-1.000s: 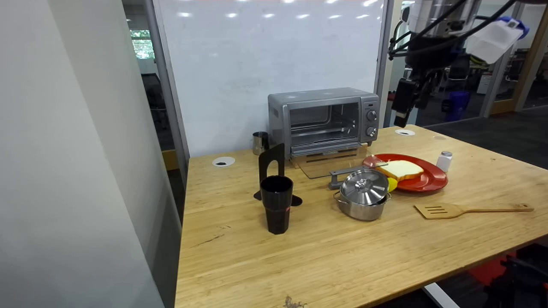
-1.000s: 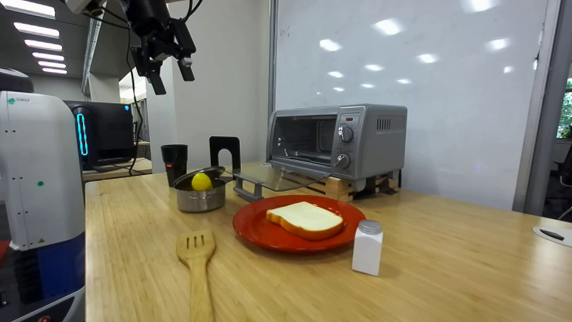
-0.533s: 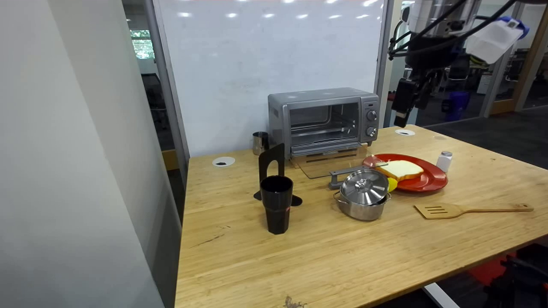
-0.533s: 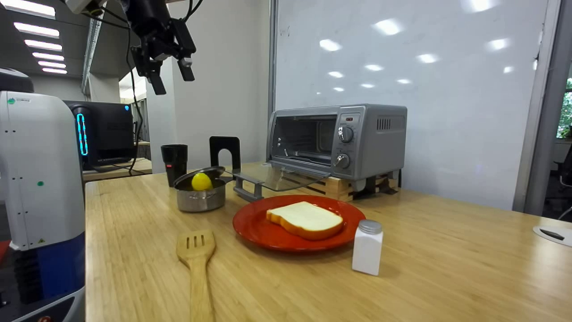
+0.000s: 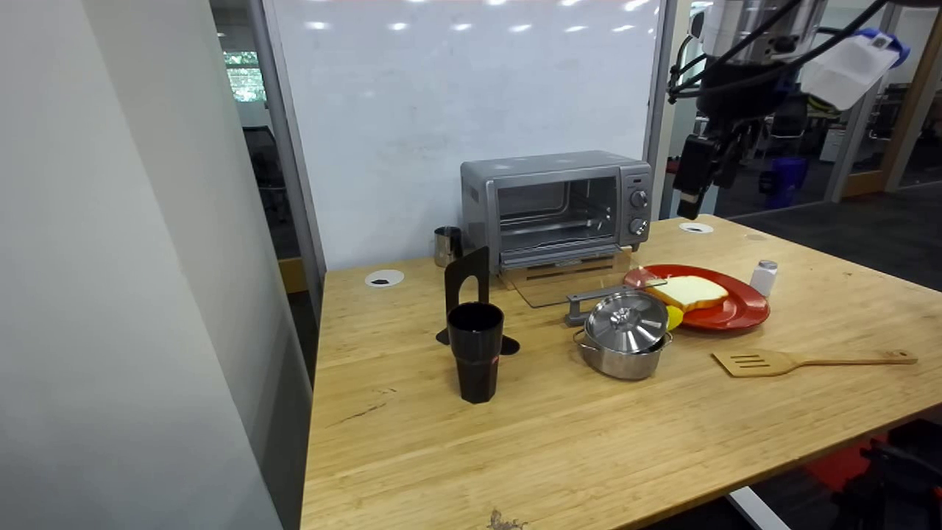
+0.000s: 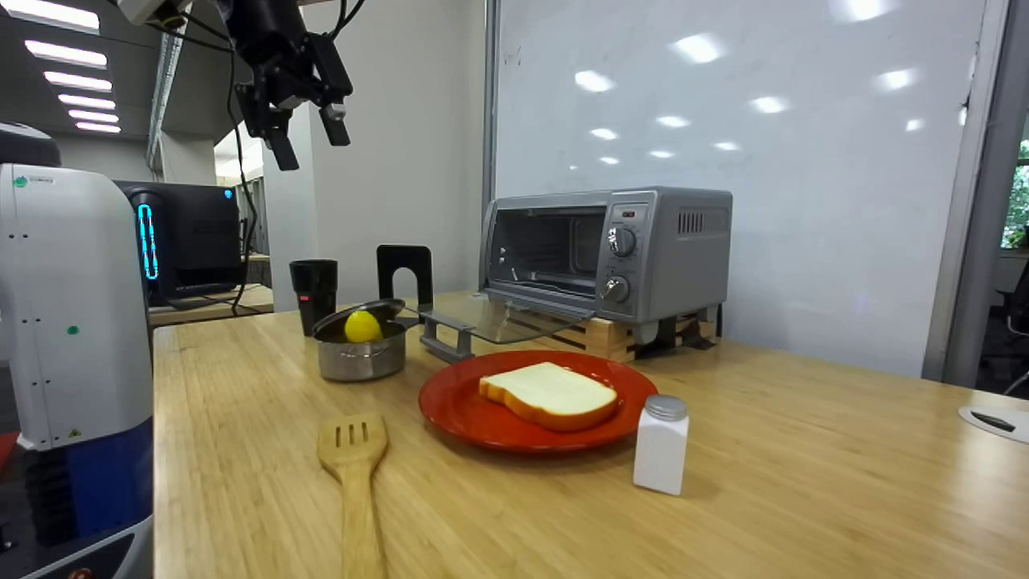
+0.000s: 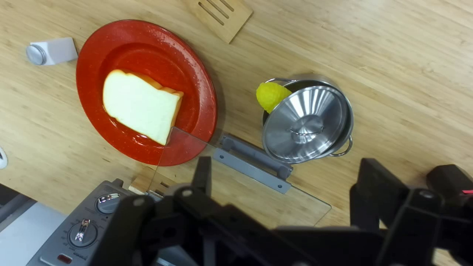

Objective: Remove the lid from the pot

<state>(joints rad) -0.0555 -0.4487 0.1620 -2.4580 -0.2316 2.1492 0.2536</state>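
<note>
Nothing has visibly been moved; the claw (image 6: pixel 311 143) is spread, empty. If pinched off-centre, the tilted lid (image 7: pixel 306 125) could be dropped.

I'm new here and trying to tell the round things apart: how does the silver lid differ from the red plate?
The lid is shiny silver metal, while the red plate is glossy red. The lid is clearly smaller across than the red plate. The lid sits tilted on the pot, whereas the red plate lies flat on the table with a slice of bread on it. Both are round.
</note>
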